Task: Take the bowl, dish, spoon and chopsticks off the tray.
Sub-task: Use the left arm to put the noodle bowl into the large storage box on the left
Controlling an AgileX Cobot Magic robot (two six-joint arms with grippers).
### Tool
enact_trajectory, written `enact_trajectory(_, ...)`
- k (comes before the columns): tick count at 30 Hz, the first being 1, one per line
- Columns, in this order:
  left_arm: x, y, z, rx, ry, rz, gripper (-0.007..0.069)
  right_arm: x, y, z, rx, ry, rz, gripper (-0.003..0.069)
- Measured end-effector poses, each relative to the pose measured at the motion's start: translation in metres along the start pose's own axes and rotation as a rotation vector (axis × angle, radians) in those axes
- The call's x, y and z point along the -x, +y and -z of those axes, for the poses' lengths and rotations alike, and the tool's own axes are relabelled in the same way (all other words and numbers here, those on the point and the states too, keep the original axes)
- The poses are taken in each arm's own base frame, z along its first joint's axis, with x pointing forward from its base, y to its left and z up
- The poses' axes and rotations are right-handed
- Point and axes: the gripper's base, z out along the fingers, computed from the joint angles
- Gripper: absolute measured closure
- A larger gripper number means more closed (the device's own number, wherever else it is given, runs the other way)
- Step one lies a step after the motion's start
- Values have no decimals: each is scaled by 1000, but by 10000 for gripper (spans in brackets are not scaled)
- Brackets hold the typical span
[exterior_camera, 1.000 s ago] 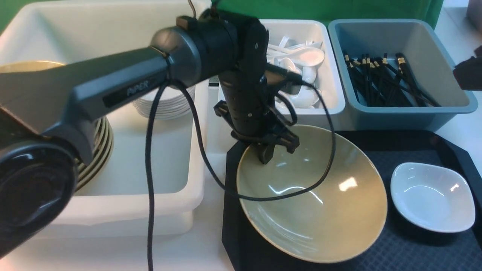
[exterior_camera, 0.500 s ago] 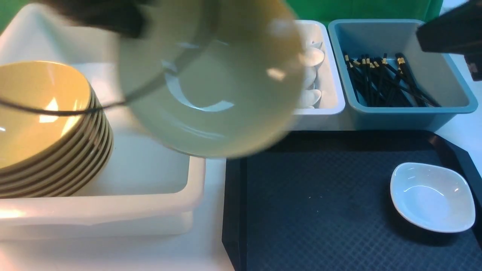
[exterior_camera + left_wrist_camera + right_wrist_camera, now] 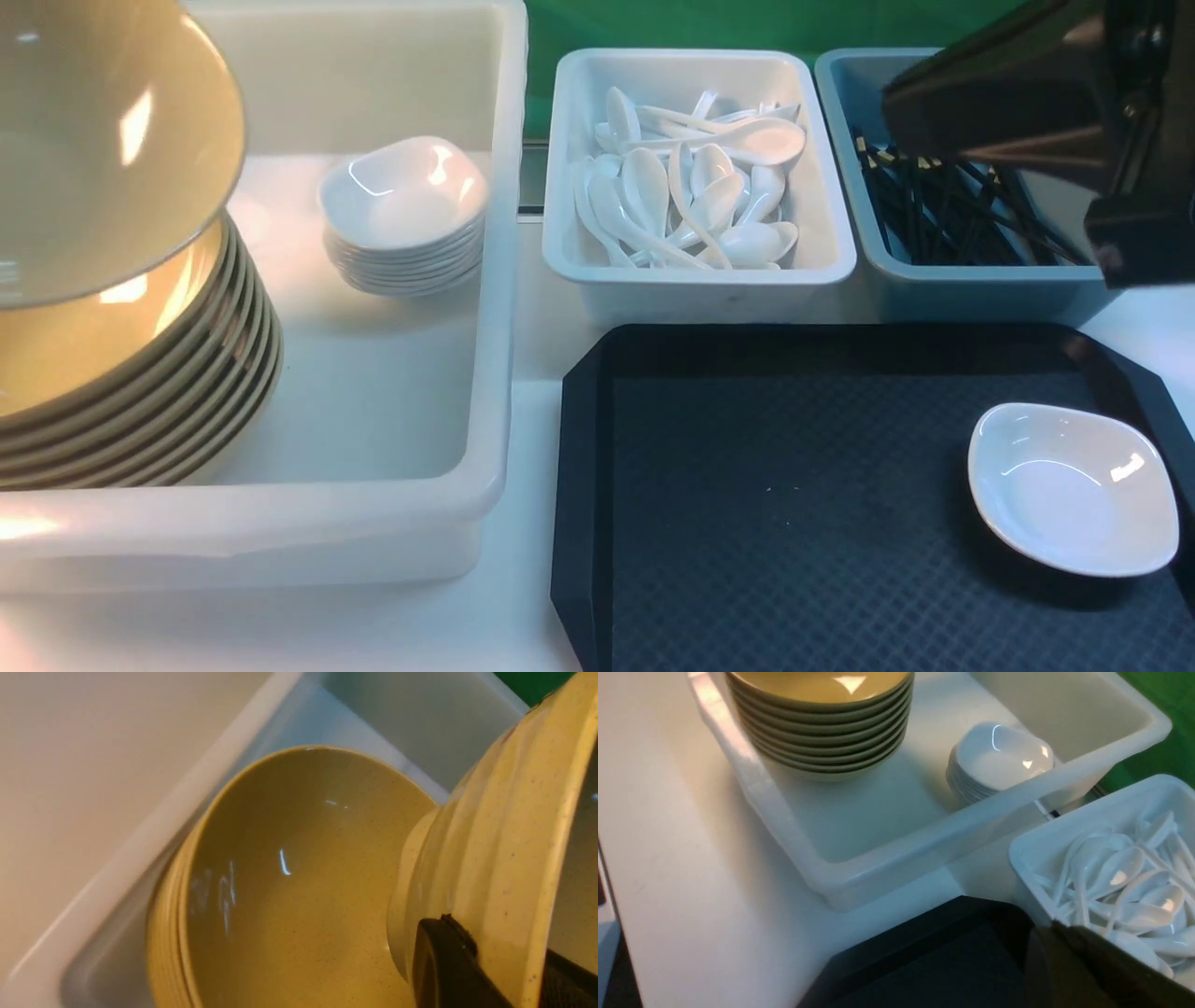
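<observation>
Olive-yellow bowl (image 3: 490, 826) fast in the closed left claw (image 3: 504, 952), above the bowl stack (image 3: 299, 882).

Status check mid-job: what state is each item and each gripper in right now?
bowl: lifted, tilted, above the bowl stack in the white tub.
left gripper: shut on the bowl's rim.
dish: upright, empty, on the tray.
tray: only the dish on its visible part.
right gripper: shut, holding nothing.
</observation>
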Motion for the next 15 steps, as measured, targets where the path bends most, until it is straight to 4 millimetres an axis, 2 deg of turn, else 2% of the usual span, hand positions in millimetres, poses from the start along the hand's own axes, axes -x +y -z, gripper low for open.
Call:
enact_trajectory(3,6,13,-26,13,64,41,622,-1,2,0,12,11,7,624)
enact_trajectory(7,9,25,-44,52,108,47,620,-1,2,0,13,13,14,624)
enact_trajectory(15,10,41,-58,149,152,23,585,1,1,0,-2,-13,27,624)
